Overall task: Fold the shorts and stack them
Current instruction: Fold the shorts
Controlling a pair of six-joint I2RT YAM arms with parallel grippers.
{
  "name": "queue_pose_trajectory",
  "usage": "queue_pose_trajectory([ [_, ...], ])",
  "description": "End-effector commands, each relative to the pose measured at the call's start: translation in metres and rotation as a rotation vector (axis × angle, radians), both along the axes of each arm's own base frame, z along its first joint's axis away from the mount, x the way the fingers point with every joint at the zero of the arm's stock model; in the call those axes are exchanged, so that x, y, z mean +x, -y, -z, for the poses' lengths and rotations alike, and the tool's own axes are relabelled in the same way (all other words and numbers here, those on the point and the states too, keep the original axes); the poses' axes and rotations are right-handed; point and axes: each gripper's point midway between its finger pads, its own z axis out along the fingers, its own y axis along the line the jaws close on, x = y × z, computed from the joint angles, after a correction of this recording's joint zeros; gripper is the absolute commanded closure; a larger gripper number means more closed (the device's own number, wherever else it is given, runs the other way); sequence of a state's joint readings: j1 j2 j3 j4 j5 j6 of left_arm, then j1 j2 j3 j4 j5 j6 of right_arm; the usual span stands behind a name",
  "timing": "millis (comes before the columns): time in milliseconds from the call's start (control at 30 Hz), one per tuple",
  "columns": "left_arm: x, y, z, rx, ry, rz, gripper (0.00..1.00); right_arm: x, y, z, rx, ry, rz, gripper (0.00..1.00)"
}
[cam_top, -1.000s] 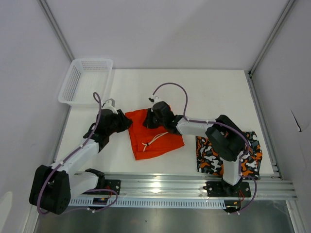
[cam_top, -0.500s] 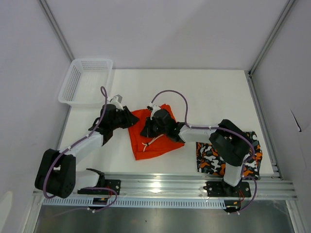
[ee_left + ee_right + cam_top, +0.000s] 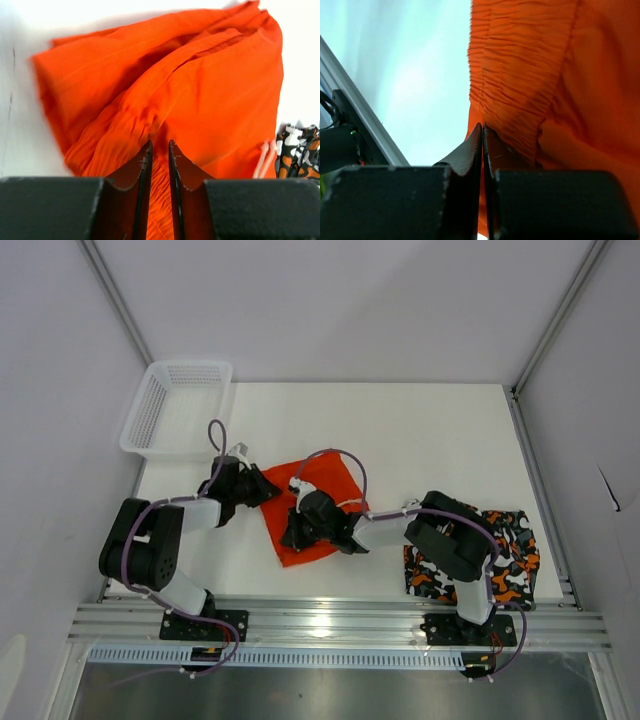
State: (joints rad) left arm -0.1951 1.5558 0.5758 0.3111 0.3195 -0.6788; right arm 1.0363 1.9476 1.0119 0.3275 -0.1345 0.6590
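The plain orange shorts [image 3: 322, 480] lie folded at the middle of the white table. My left gripper [image 3: 262, 490] is shut on their left edge; in the left wrist view the fingers pinch a pleat of orange cloth [image 3: 159, 150]. My right gripper [image 3: 293, 533] is shut on the gathered waistband [image 3: 505, 90] at the shorts' near left part and has carried it over the cloth. The patterned orange, black and white shorts [image 3: 505, 560] lie folded at the near right, partly under the right arm. A bit of them and the white drawstring [image 3: 267, 157] show in the left wrist view.
A white mesh basket [image 3: 175, 408] stands at the far left corner. The metal rail [image 3: 330, 620] runs along the near edge of the table. Grey walls close in the sides and back.
My right gripper has moved toward me and left. My left gripper has come down and its arm has folded in close.
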Motion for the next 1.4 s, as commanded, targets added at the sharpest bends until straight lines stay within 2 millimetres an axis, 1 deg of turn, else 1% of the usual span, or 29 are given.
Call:
queue_pose_trajectory([
  [0,0.017,0.001,-0.008,-0.037,0.064,-0.008,0.78,0.01,0.005,-0.006,0.005,0.035,0.03,0.96],
  [67,0.021,0.004,-0.012,-0.045,0.077,0.007,0.79,0.013,0.005,-0.021,0.014,0.055,0.016,0.91],
  [100,0.023,0.007,-0.016,-0.05,0.088,0.024,0.8,0.016,0.004,-0.041,0.042,0.079,0.012,0.79],
  [167,0.027,0.009,-0.024,-0.045,0.121,0.051,0.79,0.027,0.01,-0.064,0.039,0.109,0.011,0.67],
  [200,0.028,0.009,-0.032,-0.035,0.141,0.066,0.78,0.039,0.018,-0.088,0.064,0.139,0.033,0.55],
  [267,0.031,0.009,-0.041,-0.021,0.158,0.075,0.74,0.052,0.032,-0.11,0.064,0.161,0.05,0.48],
  [300,0.031,0.008,-0.051,-0.016,0.18,0.079,0.73,0.06,0.041,-0.129,0.079,0.191,0.058,0.44],
  [333,0.03,0.007,-0.054,-0.004,0.183,0.076,0.71,0.078,0.06,-0.132,0.065,0.189,0.098,0.43],
  [433,0.027,0.001,-0.074,0.015,0.228,0.057,0.62,0.104,0.087,-0.152,0.089,0.198,0.111,0.35],
  [467,0.024,0.0,-0.077,0.019,0.225,0.054,0.57,0.125,0.107,-0.151,0.085,0.193,0.142,0.34],
  [500,0.021,-0.001,-0.08,0.022,0.232,0.055,0.54,0.133,0.11,-0.161,0.103,0.202,0.115,0.33],
  [533,0.018,-0.002,-0.092,0.021,0.26,0.052,0.46,0.139,0.121,-0.141,0.052,0.142,0.123,0.32],
  [567,0.013,-0.003,-0.093,0.027,0.249,0.052,0.43,0.16,0.13,-0.151,0.055,0.159,0.148,0.3],
  [600,0.01,-0.004,-0.096,0.031,0.254,0.053,0.39,0.166,0.132,-0.148,0.046,0.15,0.135,0.28],
  [633,0.007,-0.006,-0.107,0.031,0.281,0.047,0.31,0.172,0.135,-0.125,-0.003,0.121,0.122,0.26],
  [667,-0.001,-0.007,-0.102,0.032,0.257,0.047,0.27,0.181,0.139,-0.12,-0.018,0.122,0.126,0.23],
  [700,-0.003,-0.008,-0.106,0.031,0.267,0.047,0.23,0.192,0.137,-0.124,-0.02,0.143,0.122,0.2],
  [733,-0.008,-0.009,-0.113,0.028,0.288,0.048,0.16,0.199,0.138,-0.101,-0.056,0.119,0.107,0.19],
  [767,-0.015,-0.012,-0.106,0.038,0.264,0.036,0.13,0.208,0.141,-0.096,-0.059,0.113,0.107,0.18],
  [833,-0.021,-0.016,-0.107,0.047,0.26,0.024,0.04,0.223,0.137,-0.097,-0.032,0.12,0.079,0.17],
  [867,-0.024,-0.019,-0.113,0.051,0.277,0.004,0.02,0.228,0.137,-0.08,-0.039,0.094,0.065,0.16],
  [933,-0.033,-0.021,-0.109,0.046,0.268,-0.004,0.01,0.24,0.136,-0.081,-0.014,0.104,0.039,0.16],
  [967,-0.035,-0.021,-0.117,0.034,0.291,-0.01,0.01,0.244,0.136,-0.068,-0.025,0.087,0.03,0.15],
  [1000,-0.039,-0.023,-0.113,0.037,0.279,-0.022,0.01,0.249,0.135,-0.07,-0.028,0.091,0.025,0.16],
  [1067,-0.042,-0.025,-0.112,0.029,0.274,-0.038,0.01,0.254,0.134,-0.059,-0.062,0.089,0.018,0.16],
  [1100,-0.047,-0.025,-0.112,0.026,0.279,-0.038,0.01,0.253,0.134,-0.047,-0.075,0.062,0.007,0.17],
  [1200,-0.052,-0.027,-0.113,0.019,0.288,-0.045,0.01,0.254,0.131,-0.035,-0.072,0.036,-0.008,0.2],
  [1300,-0.057,-0.028,-0.113,0.015,0.298,-0.048,0.01,0.246,0.121,-0.028,-0.011,-0.013,-0.054,0.26],
  [1367,-0.062,-0.029,-0.106,0.025,0.272,-0.046,0.01,0.238,0.115,-0.028,0.042,-0.046,-0.095,0.31],
])
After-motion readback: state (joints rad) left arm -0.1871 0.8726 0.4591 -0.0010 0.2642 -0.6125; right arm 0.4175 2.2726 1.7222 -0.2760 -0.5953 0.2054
